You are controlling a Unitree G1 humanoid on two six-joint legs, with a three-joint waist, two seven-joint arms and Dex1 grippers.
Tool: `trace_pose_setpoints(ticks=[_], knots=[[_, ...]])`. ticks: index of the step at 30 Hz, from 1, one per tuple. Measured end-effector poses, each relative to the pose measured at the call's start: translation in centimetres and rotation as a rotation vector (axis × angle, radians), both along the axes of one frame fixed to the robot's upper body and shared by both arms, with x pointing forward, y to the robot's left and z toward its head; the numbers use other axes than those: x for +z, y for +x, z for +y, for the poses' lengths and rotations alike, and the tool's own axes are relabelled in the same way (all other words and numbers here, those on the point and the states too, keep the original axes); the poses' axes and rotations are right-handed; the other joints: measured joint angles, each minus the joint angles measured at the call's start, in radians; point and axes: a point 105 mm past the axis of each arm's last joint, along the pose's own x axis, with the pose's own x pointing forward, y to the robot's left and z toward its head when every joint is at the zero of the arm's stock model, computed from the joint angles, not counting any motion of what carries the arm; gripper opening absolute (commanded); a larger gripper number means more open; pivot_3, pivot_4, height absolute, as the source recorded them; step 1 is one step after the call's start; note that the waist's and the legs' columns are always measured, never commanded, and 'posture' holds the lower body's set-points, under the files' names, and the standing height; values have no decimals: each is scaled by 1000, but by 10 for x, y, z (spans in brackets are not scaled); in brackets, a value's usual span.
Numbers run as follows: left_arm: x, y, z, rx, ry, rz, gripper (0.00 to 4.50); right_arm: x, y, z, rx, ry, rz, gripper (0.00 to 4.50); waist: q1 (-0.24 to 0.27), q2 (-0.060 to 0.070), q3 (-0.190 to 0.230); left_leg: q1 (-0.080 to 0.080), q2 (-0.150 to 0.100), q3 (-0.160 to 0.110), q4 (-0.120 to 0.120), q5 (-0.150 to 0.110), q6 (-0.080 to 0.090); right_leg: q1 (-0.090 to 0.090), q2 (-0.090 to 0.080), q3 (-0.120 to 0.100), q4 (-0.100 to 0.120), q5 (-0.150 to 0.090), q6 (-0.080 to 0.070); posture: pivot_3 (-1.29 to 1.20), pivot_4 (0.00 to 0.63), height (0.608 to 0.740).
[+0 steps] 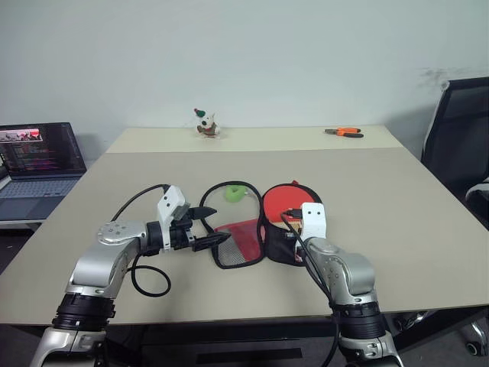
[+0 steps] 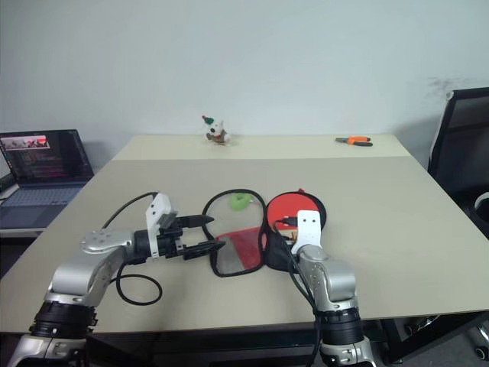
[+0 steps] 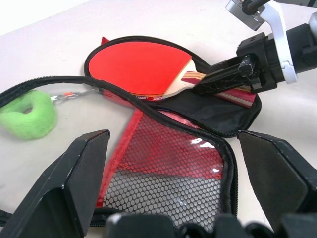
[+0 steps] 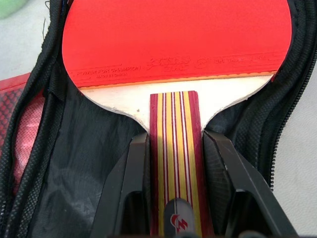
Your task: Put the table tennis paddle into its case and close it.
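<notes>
Bright, even indoor light falls from overhead, leaving soft shadows on the table (image 1: 397, 222) toward six o'clock. Small glare spots gleam on the case (image 3: 198, 163) mesh. The left gripper (image 3: 178, 198) fingers (image 3: 74, 188) appear blurred up close.

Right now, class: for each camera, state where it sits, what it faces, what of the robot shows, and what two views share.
Left eye, right eye: on the head, looking forward and down at the table; both arms show.
Left wrist: behind the open left tool, facing the case mesh.
Right wrist: behind the right tool, which grips the handle of the table tennis paddle.
Shared: both wrist views show paddle and case.
</notes>
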Motion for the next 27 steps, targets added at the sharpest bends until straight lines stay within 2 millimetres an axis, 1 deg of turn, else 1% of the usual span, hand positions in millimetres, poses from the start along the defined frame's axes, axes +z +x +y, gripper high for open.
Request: trace_pose_setpoints(ticks=[6, 8, 10, 15, 23, 27], knots=[[0, 0, 0, 0, 0, 0, 4500, -1, 1, -1, -1, -10, -7, 1473, 0, 0, 0, 1, 0, 0, 1, 0, 0, 0, 0, 0, 1, 0, 0, 0, 150, 740], [0, 0, 0, 0, 0, 0, 4500, -1, 0, 1, 3, 3, -10, 1866, 0, -1, -1, 1, 0, 0, 1, 0, 0, 1, 0, 0, 1, 0, 0, 0, 150, 740], [0, 0, 0, 0, 0, 0, 4500, -1, 0, 2, 3, 15, -15, 2385, 0, -2, -1, 1, 0, 0, 1, 0, 0, 1, 0, 0, 1, 0, 0, 0, 150, 740], [0, 0, 0, 0, 0, 0, 4500, 0, 0, 4, 18, 21, -19, 4053, 0, -2, -1, 1, 0, 0, 1, 0, 0, 1, 0, 0, 1, 0, 0, 0, 150, 740], [0, 0, 0, 0, 0, 1, 4500, 0, 0, 5, 25, 25, -18, 4053, 0, -2, -1, 1, 0, 0, 1, 0, 0, 1, 0, 0, 1, 0, 0, 0, 150, 740], [0, 0, 0, 0, 0, 0, 4500, 2, -1, 1, 29, 71, -9, 4053, 1, -2, -1, 1, 0, 0, 1, 0, 0, 1, 0, 0, 1, 0, 0, 0, 150, 740]])
